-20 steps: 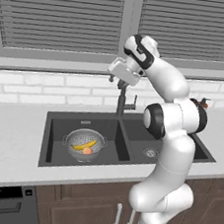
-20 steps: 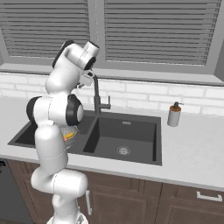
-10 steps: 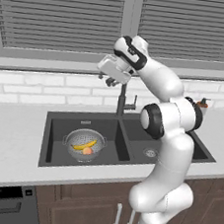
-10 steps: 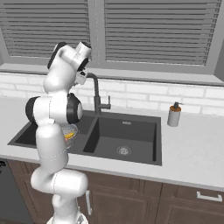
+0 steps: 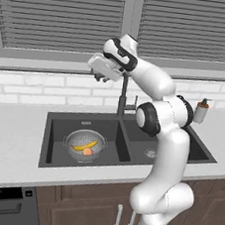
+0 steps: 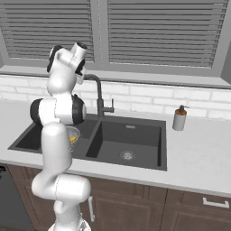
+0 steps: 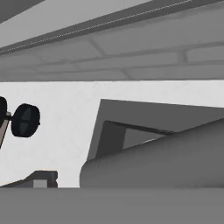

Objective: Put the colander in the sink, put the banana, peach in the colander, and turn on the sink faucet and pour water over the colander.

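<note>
The claw (image 5: 95, 75) hangs high beside the top of the faucet (image 5: 122, 93), its fingertips hard to make out; its jaws stand wide apart and hold nothing. Below, the colander (image 5: 84, 145) sits in the left basin of the sink (image 5: 62, 128), holding the banana (image 5: 85, 145) and the peach (image 5: 87, 151).

Soap dispenser (image 5: 201, 111) on the white counter (image 5: 11, 137), window blinds (image 6: 158, 31) above

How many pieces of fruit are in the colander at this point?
2. The banana lies across the middle of the colander in the sink's left basin, and the peach sits just in front of it. More could be hidden below the rim.
</note>
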Available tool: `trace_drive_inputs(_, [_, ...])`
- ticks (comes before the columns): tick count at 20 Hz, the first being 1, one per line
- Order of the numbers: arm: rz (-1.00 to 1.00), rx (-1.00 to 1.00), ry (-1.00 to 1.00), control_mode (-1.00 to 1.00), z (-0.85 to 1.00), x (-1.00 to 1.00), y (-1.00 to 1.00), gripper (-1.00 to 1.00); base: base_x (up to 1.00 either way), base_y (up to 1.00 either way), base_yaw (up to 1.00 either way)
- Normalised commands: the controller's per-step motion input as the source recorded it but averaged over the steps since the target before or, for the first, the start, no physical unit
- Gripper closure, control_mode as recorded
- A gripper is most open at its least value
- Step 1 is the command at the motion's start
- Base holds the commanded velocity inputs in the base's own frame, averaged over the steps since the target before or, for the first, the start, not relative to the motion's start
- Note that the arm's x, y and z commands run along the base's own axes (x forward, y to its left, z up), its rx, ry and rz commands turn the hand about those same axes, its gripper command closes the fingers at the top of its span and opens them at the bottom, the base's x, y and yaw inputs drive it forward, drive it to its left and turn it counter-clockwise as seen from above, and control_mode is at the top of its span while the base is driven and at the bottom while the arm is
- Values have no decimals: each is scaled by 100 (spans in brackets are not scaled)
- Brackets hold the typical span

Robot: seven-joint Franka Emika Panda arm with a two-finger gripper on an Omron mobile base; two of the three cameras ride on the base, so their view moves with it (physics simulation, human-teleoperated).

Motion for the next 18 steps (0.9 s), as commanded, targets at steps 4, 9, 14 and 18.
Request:
trace_drive_inputs(4, [0, 0, 0, -100, -21, 40, 0, -100, 0, 0, 0])
trace_drive_inputs(9, [0, 1, -1, -100, 0, -39, -29, -100, 0, 0, 0])
trace_drive_inputs(14, [0, 6, -9, -100, 7, -43, -21, -100, 0, 0, 0])
trace_drive_inputs(18, [-2, 7, -16, -100, 12, -11, 0, -100, 0, 0, 0])
